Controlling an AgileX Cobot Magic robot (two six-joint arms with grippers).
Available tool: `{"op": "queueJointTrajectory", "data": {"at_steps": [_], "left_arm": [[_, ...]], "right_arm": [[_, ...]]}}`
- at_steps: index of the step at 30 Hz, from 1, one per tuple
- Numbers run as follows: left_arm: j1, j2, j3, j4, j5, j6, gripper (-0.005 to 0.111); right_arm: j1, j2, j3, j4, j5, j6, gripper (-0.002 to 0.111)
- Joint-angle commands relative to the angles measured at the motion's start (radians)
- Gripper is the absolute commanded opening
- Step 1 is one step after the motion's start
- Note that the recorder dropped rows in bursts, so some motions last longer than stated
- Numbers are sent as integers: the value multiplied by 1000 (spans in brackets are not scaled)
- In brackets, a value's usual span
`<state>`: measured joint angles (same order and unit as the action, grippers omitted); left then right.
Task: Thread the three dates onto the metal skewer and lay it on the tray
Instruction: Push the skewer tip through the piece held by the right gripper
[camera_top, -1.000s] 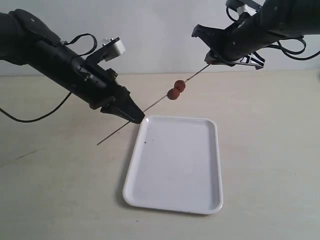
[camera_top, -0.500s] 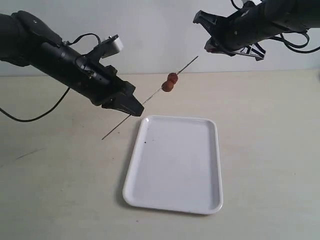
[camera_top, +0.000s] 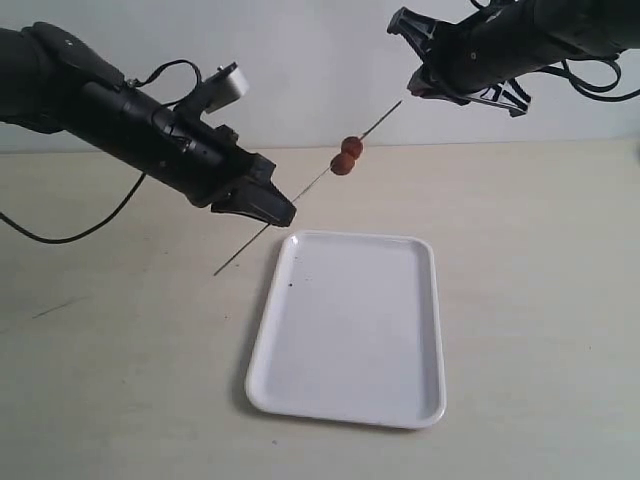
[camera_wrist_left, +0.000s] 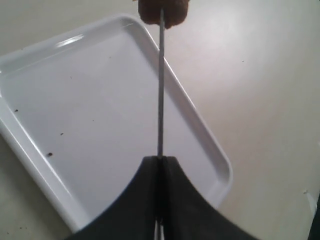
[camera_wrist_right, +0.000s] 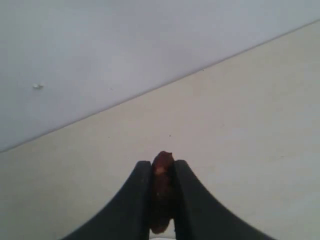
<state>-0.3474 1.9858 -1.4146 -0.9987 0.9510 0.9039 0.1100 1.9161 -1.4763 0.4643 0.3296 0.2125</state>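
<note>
Beige table (camera_top: 520, 300); skewer (camera_top: 378, 122) slants diagonally, high end toward right hand (camera_top: 418, 90).

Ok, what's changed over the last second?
Both arms moved. The left gripper carried the metal skewer slightly rightward in the exterior view, and the two dates threaded on it went along. The right gripper, holding the third date, lifted. Unchanged: both grips, two dates threaded, the tray where it was.
</note>
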Motion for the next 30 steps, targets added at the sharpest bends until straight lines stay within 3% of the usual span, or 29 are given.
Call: {"op": "queueJointTrajectory", "data": {"at_steps": [1, 24, 30], "left_arm": [[-3, -3, -7, -28, 9, 11, 0], [-3, -3, -7, -58, 46, 57, 0], [-3, -3, -7, -62, 42, 59, 0]], "right_arm": [[-5, -9, 3, 8, -11, -10, 12], [-5, -9, 3, 8, -19, -10, 12], [-5, -9, 3, 8, -15, -3, 28]]}}
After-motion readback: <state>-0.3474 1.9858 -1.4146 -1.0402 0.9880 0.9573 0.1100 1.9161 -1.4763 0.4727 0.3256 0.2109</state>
